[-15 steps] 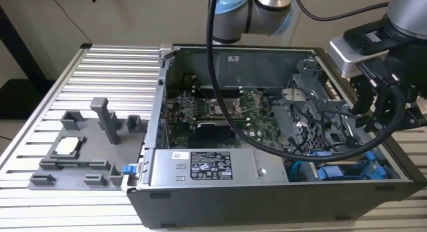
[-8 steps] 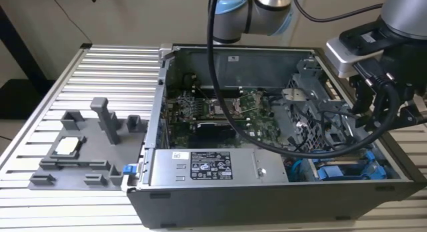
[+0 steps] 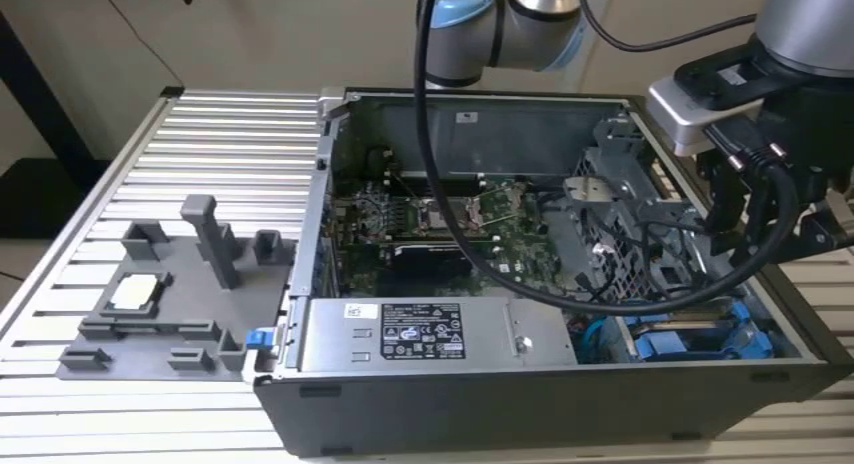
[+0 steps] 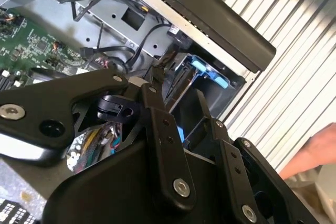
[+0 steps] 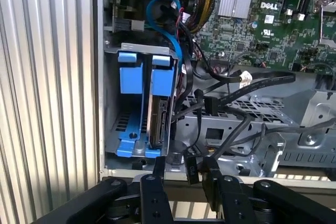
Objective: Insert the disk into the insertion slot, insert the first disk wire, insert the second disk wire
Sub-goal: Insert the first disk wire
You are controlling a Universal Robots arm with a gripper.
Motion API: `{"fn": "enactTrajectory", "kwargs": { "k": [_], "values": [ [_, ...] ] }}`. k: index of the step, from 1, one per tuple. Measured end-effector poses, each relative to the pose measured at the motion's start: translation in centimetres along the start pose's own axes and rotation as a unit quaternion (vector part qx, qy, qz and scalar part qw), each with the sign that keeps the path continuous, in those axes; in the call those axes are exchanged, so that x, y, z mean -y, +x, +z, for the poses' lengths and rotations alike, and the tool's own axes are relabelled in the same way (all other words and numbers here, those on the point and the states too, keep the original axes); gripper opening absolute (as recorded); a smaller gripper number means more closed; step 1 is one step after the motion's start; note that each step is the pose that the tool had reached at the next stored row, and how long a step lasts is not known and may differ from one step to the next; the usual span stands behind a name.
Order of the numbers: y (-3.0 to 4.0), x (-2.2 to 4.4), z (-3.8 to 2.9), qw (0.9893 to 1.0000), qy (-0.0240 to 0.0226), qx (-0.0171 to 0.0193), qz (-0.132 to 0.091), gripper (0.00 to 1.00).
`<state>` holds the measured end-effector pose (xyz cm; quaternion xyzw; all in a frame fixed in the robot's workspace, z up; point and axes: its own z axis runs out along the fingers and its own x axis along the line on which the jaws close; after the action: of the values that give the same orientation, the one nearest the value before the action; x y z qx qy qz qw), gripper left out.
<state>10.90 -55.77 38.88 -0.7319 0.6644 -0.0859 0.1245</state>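
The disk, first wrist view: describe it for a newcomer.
Start at the corner of the open computer case by the ribbed table. The grey drive bay there holds two blue carriers; the disk stands on edge in the one nearer the black cables.

In the exterior view the insertion slot (image 3: 694,336) is set at 4 o'clock of the open case (image 3: 534,414), with a thick black cable loop (image 3: 587,302) hung across the interior from 12 o'clock. In the first wrist view half the slot is filled by the disk (image 5: 157,123), black wires (image 5: 231,80) are crowded just beside it, and the other half is seen open
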Motion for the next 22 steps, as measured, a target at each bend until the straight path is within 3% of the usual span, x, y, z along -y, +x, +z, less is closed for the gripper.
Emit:
{"fn": "enactTrajectory", "kwargs": {
  "k": [10, 13, 16, 18, 22],
  "values": [
    [-0.02, -0.12, -0.05, 1.0000, 0.0000, -0.0001, 0.000, 0.40],
    [-0.02, -0.13, -0.05, 1.0000, 0.0000, 0.0000, 0.000, 0.26],
    [-0.02, -0.13, -0.05, 1.0000, 0.0000, -0.0001, 0.000, 0.26],
    [-0.02, -0.14, -0.05, 1.0000, 0.0000, -0.0001, 0.000, 0.19],
    [-0.03, -0.15, -0.06, 1.0000, 0.0000, -0.0001, 0.000, 0.19]
  ]
}}
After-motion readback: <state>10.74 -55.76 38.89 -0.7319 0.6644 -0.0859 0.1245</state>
